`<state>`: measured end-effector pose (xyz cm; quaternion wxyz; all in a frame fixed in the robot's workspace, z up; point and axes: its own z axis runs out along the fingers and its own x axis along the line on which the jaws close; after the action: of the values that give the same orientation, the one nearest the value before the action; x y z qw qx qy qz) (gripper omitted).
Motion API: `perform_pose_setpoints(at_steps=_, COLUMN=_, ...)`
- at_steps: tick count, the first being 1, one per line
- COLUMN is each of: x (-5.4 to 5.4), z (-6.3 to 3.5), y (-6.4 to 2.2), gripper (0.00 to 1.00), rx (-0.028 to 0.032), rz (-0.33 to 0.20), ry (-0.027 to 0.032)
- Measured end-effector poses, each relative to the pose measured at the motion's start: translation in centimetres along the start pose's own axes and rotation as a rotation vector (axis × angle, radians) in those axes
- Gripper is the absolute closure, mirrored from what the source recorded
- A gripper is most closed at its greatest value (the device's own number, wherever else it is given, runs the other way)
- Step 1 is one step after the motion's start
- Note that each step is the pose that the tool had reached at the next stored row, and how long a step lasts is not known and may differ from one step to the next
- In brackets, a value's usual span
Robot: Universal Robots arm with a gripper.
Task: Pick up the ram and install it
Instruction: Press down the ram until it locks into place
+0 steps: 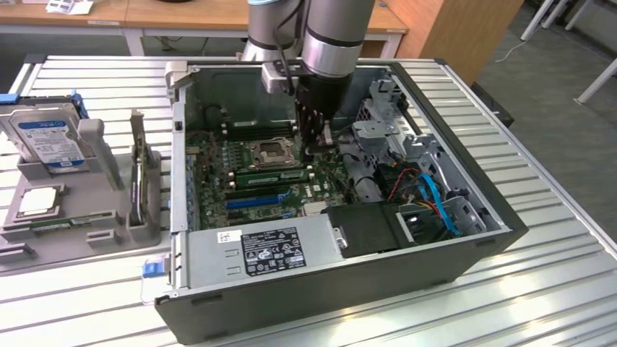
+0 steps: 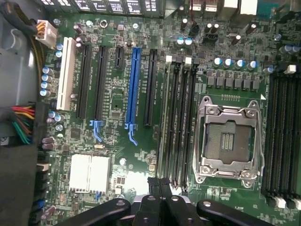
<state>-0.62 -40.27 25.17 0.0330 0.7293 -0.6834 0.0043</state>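
My gripper [image 1: 314, 147] reaches down into the open computer case [image 1: 463, 249], just above the motherboard [image 2: 117, 94] beside the CPU socket [image 2: 229, 141]. In the wrist view its black fingertips [image 2: 155, 182] are pressed together with nothing visible between them, at one end of the row of memory slots [image 2: 178, 117]. A long green stick that looks like the ram [image 1: 274, 176] stands in those slots next to the socket. I cannot tell whether the fingertips touch it.
A grey tray [image 1: 19, 249] at the exterior view's left holds a silver hard drive [image 1: 46, 137], an upright expansion card [image 1: 144, 181], a CPU chip [image 1: 37, 201] and a thin green strip [image 1: 53, 223]. Power supply [image 1: 260, 249], drive cage and cables [image 1: 429, 191] crowd the case.
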Motion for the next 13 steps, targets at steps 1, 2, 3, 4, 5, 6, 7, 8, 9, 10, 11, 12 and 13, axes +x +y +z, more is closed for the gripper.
perform_pose_setpoints(at_steps=1, x=0.0, z=0.18, y=-0.01, gripper=0.89, rx=0.0, rz=0.0, ry=-0.0001)
perform_pose_setpoints(at_steps=2, x=0.0, z=0.36, y=-0.02, gripper=0.89, rx=0.0, rz=0.0, ry=-0.0001)
perform_pose_setpoints(at_steps=3, x=0.0, z=0.54, y=-0.02, gripper=0.89, rx=0.0, rz=0.0, ry=0.0)
perform_pose_setpoints(at_steps=4, x=0.0, z=0.72, y=-0.03, gripper=0.89, rx=0.0, rz=0.0, ry=0.0)
perform_pose_setpoints(at_steps=5, x=0.0, z=0.91, y=-0.04, gripper=0.89, rx=0.0, rz=0.0, ry=0.0001)
perform_pose_setpoints(at_steps=6, x=-0.1, z=1.09, y=-0.05, gripper=0.89, rx=0.0, rz=0.0, ry=0.0)
perform_pose_setpoints(at_steps=7, x=-0.1, z=1.27, y=-0.05, gripper=0.89, rx=0.0, rz=0.0, ry=0.0)
perform_pose_setpoints(at_steps=8, x=-0.1, z=1.45, y=-0.06, gripper=0.89, rx=0.0, rz=0.0, ry=0.0)
perform_pose_setpoints(at_steps=9, x=-0.1, z=1.63, y=-0.07, gripper=0.89, rx=0.0, rz=0.0, ry=0.0)
perform_pose_setpoints(at_steps=10, x=-0.1, z=1.81, y=-0.08, gripper=0.89, rx=0.0, rz=0.0, ry=0.0)
perform_pose_setpoints(at_steps=11, x=-0.1, z=2.0, y=-0.09, gripper=0.89, rx=0.0, rz=0.0, ry=0.0001)
perform_pose_setpoints(at_steps=12, x=-0.1, z=2.18, y=-0.09, gripper=0.89, rx=0.0, rz=0.0, ry=0.0002)
perform_pose_setpoints(at_steps=13, x=-0.1, z=2.36, y=-0.1, gripper=0.89, rx=0.0, rz=0.0, ry=0.0003)
